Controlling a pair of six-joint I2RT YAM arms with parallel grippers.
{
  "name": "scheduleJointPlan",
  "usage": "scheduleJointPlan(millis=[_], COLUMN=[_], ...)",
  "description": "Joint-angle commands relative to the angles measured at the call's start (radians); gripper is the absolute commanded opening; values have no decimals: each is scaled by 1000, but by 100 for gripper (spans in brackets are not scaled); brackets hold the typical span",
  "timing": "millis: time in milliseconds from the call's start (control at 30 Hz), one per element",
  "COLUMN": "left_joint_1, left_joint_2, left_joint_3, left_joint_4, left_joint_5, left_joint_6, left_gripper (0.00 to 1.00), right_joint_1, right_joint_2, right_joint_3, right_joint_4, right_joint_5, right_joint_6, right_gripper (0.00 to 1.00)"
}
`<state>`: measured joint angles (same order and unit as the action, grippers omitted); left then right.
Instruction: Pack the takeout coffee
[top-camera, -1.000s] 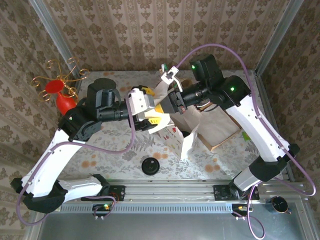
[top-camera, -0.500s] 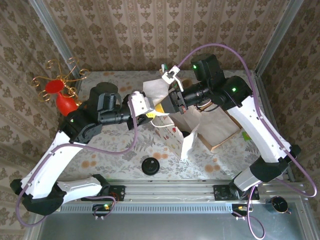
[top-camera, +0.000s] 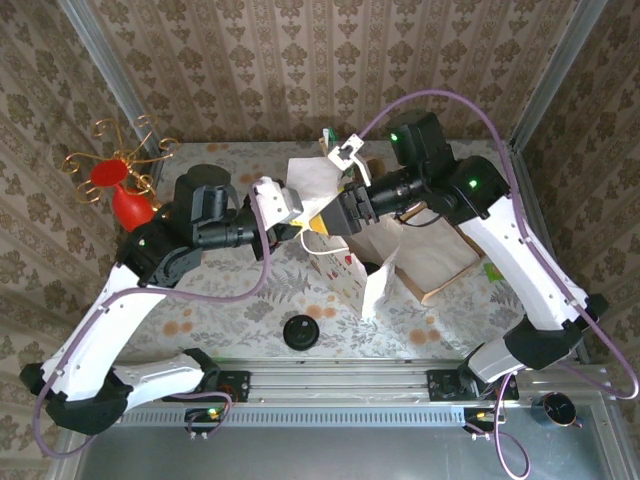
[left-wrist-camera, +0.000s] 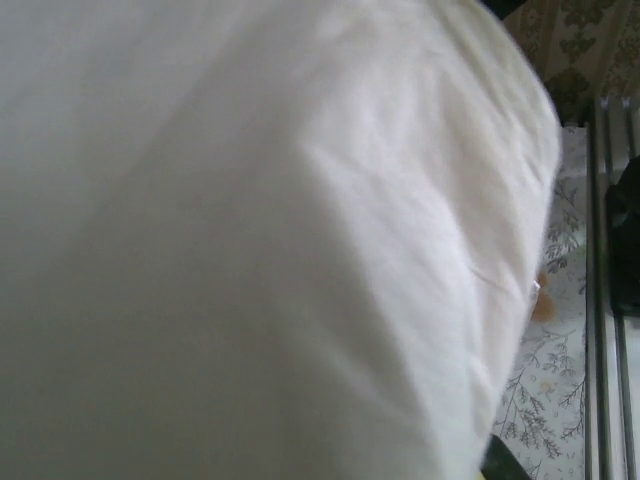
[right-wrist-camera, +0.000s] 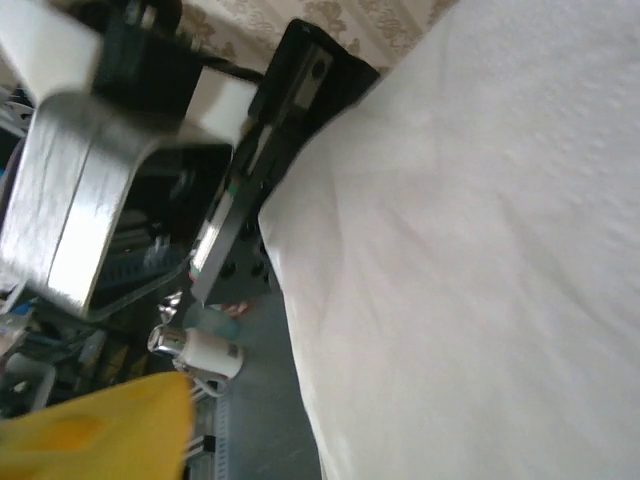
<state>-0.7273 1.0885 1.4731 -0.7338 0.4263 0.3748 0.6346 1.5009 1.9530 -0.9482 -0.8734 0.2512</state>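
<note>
Both arms meet over the middle of the surface (top-camera: 235, 290), right above the white paper bag (top-camera: 347, 280), whose mouth gapes upward. The left fingers (top-camera: 316, 223) and right fingers (top-camera: 340, 214) sit just beside each other at a white paper napkin held above the bag. On the wrist cams the napkin is up close. The left pair is closed, most likely pinching the napkin. I honestly can't tell if the right pair is open, closed or pinching it too.

Can't tell where the takeout coffee is. There's a dark round patch (top-camera: 373, 268) down in the bag's mouth, unclear what. The loose black lid disc (top-camera: 300, 331) lies near the arm bases, apart from the bag.
</note>
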Motion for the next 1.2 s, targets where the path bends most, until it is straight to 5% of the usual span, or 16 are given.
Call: scheduleJointPlan(millis=[0,167,367,867,1167], left_joint_1=[65,130,132,92,136], left_joint_2=[-10,6,62,99,65], left_joint_3=[-4,9,75,138,97], left_joint_4=[23,-27,-153,-250,-125], left_joint_5=[130,251,326,377,409], left_joint_6=[-95,-131,-96,-44,-111], left_gripper=[0,0,0,0,0], right_joint_1=[-33,-51,-49,-46,-18], right_joint_2=[-97,-292,-432,-53,-74], right_joint_3=[-23,-182,-407,-72,-156], right_joint_4=[-74,63,470,369,294], right_joint_5=[176,402,243,-49,-83], right_joint_6=[-88,-214,-398,-451,-442], right_gripper=[100,100,100,100,99])
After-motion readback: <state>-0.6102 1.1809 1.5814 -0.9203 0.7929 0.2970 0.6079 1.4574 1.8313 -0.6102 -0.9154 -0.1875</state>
